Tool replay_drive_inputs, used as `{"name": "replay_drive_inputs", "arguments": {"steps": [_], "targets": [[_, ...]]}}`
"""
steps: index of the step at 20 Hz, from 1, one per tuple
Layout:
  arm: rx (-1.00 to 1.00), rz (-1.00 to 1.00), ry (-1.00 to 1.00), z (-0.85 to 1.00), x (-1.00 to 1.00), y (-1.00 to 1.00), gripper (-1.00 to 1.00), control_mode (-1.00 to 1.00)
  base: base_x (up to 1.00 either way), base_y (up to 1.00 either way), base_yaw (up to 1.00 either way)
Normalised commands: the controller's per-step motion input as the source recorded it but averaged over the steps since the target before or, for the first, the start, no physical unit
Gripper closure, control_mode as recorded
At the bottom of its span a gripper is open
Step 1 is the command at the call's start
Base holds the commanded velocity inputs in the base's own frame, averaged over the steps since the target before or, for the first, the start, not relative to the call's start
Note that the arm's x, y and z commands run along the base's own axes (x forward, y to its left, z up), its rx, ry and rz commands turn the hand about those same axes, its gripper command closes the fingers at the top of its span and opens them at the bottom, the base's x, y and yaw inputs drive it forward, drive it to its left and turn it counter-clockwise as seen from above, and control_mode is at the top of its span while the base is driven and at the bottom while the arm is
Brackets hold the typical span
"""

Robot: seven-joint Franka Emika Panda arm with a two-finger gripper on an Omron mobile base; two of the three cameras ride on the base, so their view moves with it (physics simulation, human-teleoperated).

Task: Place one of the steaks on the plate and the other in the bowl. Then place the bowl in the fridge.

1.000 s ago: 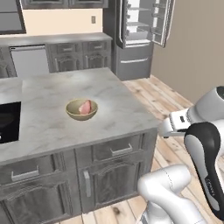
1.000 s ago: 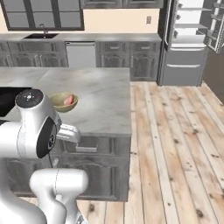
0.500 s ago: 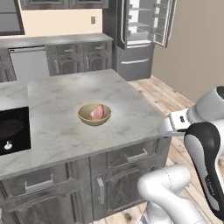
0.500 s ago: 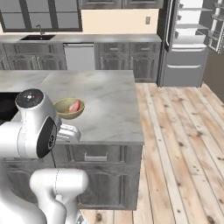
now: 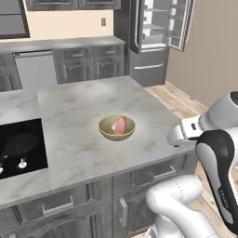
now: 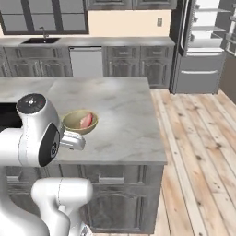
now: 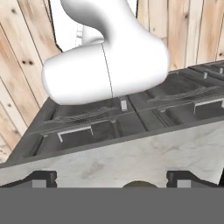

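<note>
The olive-yellow bowl [image 5: 117,128] [image 6: 79,121] stands on the grey marble island near its front edge. One pink-red steak [image 5: 119,124] [image 6: 86,120] lies inside it. My gripper [image 7: 114,178] is open, its two dark fingertips [image 7: 41,177] set wide apart with nothing between them. It hangs above the island's front edge, to the right of the bowl in the left base view. A sliver of the bowl's rim [image 7: 140,184] shows between the tips. The fridge [image 5: 158,35] [image 6: 203,46] stands at the back right with its upper doors swung open. The plate is out of view.
A black cooktop [image 5: 18,148] is set into the island to the left of the bowl. Grey cabinets and a dishwasher [image 6: 86,62] line the back wall. Wooden floor [image 6: 198,152] runs from the island's right side to the fridge.
The base has driven, so both base views have shifted: the island and bowl now sit nearer and more central. The arm keeps its pose and the gripper stays open.
</note>
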Motion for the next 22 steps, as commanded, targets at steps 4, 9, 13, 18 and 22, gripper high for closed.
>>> {"name": "replay_drive_inputs", "arguments": {"steps": [4, 9, 13, 18, 22], "targets": [[0.0, 0.0, 0.0, 0.0, 0.0, 0.0, -1.0, 1.0, 0.32, 0.47, -0.01], [0.0, 0.0, 0.0, 0.0, 0.0, 0.0, -1.0, 1.0, 0.25, 0.42, -0.02], [0.0, 0.0, 0.0, 0.0, 0.0, 0.0, -1.0, 1.0, 0.31, 0.36, -0.02], [0.0, 0.0, 0.0, 0.0, 0.0, 0.0, -1.0, 1.0, 0.35, 0.33, 0.0], [0.0, 0.0, 0.0, 0.0, 0.0, 0.0, -1.0, 1.0, 0.27, 0.35, 0.0]]}}
